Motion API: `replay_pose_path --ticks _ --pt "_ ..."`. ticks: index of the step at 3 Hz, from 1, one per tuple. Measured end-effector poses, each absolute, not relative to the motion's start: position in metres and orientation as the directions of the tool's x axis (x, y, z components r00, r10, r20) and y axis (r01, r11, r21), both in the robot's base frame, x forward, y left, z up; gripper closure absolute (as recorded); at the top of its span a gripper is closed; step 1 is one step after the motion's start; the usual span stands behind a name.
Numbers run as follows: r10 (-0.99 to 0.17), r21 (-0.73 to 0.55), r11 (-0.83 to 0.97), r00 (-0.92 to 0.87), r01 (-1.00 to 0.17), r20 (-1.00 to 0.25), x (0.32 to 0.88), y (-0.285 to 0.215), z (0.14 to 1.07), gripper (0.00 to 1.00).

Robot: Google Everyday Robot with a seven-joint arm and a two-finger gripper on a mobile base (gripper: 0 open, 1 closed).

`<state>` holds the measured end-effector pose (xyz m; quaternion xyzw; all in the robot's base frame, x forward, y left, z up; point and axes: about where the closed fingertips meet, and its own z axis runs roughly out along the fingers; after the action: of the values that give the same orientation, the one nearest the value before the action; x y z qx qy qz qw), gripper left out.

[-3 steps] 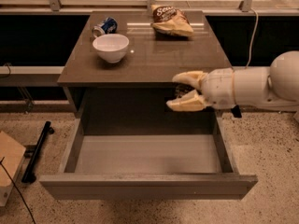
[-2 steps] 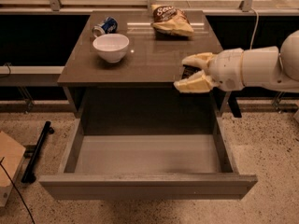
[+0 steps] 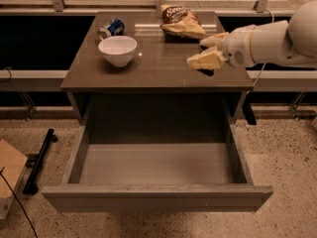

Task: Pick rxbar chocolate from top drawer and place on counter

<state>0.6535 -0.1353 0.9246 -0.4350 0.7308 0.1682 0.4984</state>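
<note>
The desk [image 3: 163, 71], a grey-brown glossy square top on a cabinet, fills the middle of the view. Below it the top drawer [image 3: 158, 197] is pulled fully out toward the camera; inside, only its light grey floor and grey side walls show. The white arm [image 3: 277, 41] reaches in from the right above the desk's right part. At its end the gripper [image 3: 196, 52] hovers about a hand's width over the surface, toward the right side and well clear of the drawer. Its cream fingers [image 3: 205, 61] stand a narrow gap apart, pinching a small dark thing whose edge pokes out under the lower one: the rxbar chocolate [image 3: 208, 72], held about a hand's width above the desk. A tan-and-brown chip bag [image 3: 181, 23] lies at the back, just beyond the gripper. A white bowl [image 3: 118, 49] stands upright on the left part, and its white inside and outer wall both show. A small blue can [image 3: 111, 28] lies on its side just behind the bowl.
</note>
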Motion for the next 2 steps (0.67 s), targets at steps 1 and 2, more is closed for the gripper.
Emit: replay_pose_path --ticks 1,2 --pt "-0.434 -0.14 0.627 -0.194 -0.766 -0.88 0.695 -0.136 0.915 1.0" --pt "-0.417 -0.127 0.664 -0.224 -0.737 -0.881 0.731 -0.136 0.902 1.0"
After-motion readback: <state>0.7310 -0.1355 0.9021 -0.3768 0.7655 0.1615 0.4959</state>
